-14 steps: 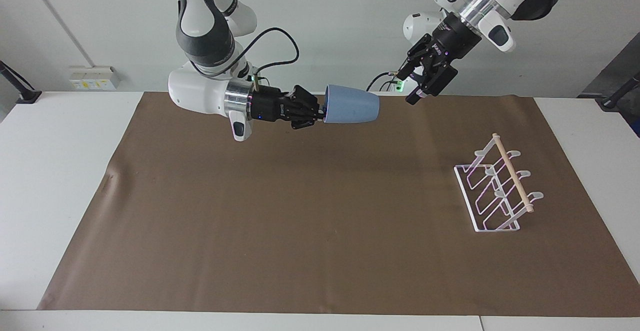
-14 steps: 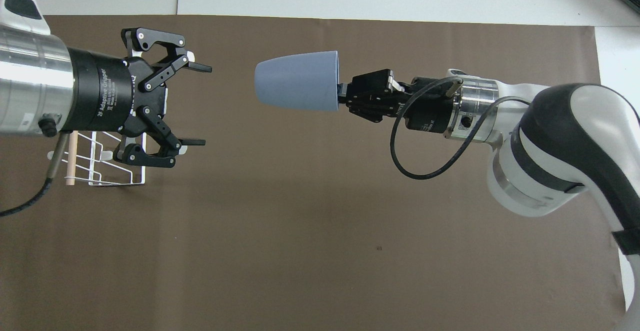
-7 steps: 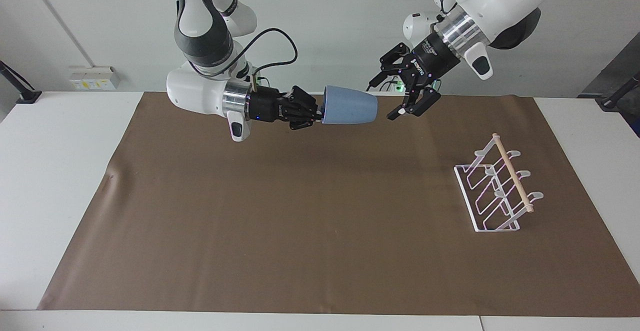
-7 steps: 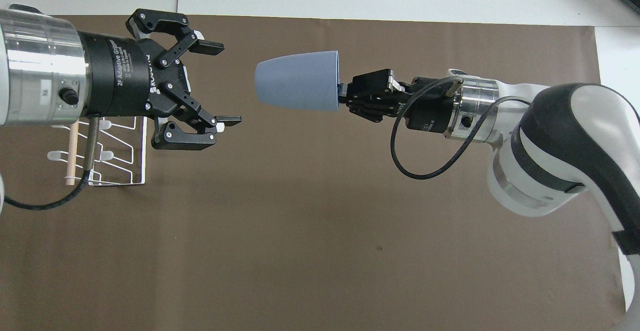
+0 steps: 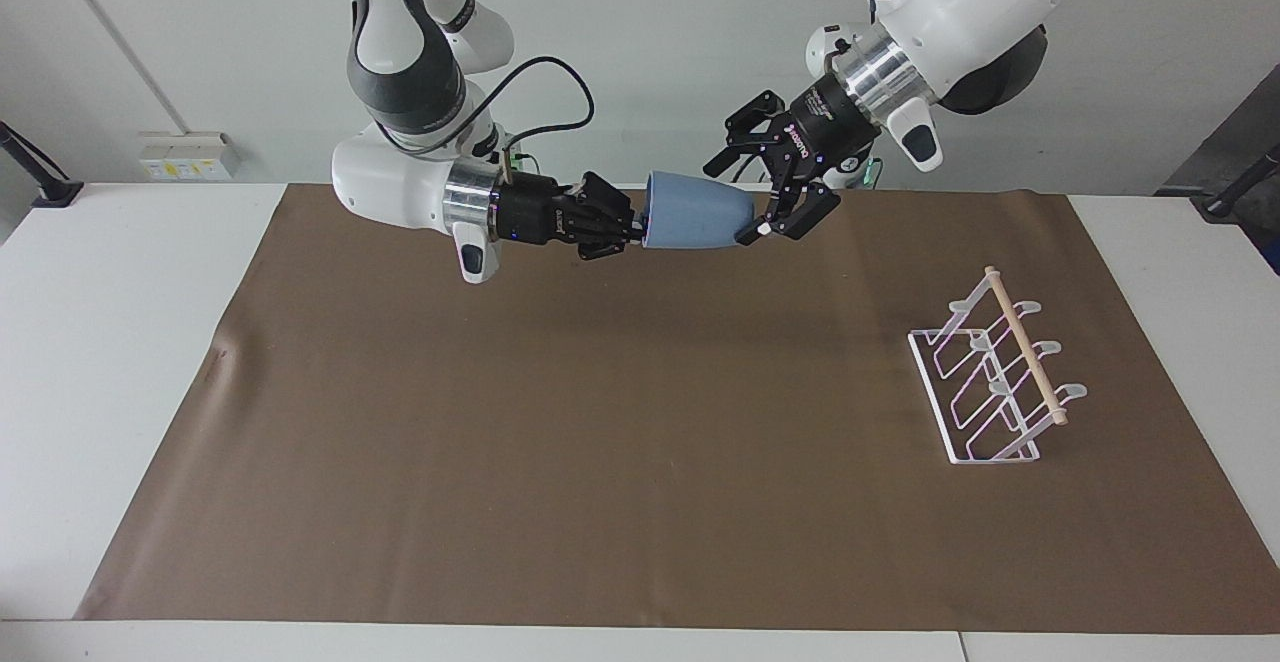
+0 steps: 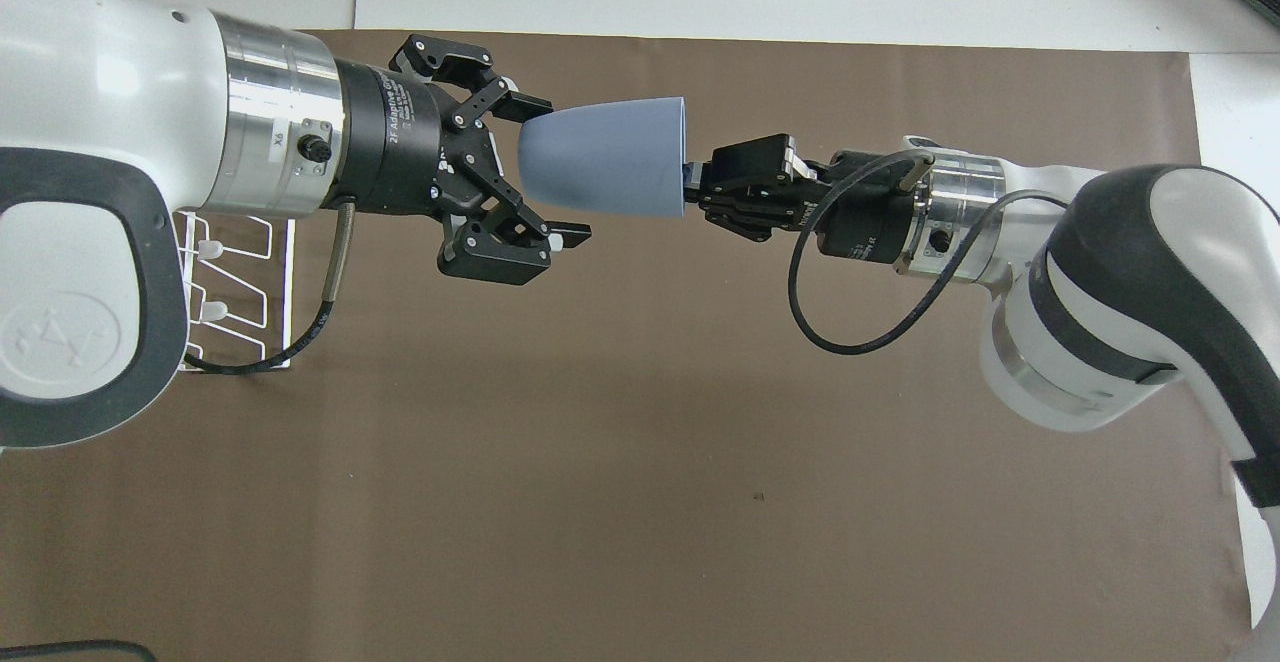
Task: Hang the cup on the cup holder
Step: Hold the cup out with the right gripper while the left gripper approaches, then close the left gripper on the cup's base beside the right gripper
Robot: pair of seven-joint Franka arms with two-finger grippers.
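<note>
The blue-grey cup [image 5: 695,212] lies on its side in the air over the brown mat. My right gripper [image 5: 640,225] is shut on its rim. The cup's narrow base points toward the left arm; the cup also shows in the overhead view [image 6: 610,170]. My left gripper [image 5: 748,197] is open, with one finger on each side of the cup's base, not closed on it. The white wire cup holder [image 5: 990,382] with its wooden dowel stands on the mat toward the left arm's end. In the overhead view the left arm hides most of the holder [image 6: 289,292].
A brown mat [image 5: 640,442] covers most of the white table [image 5: 100,342]. A wall socket box [image 5: 188,155] sits at the wall near the right arm's end.
My left gripper has swung in from the holder's end and now straddles the cup's base, still open. My right gripper has held the cup nearly still.
</note>
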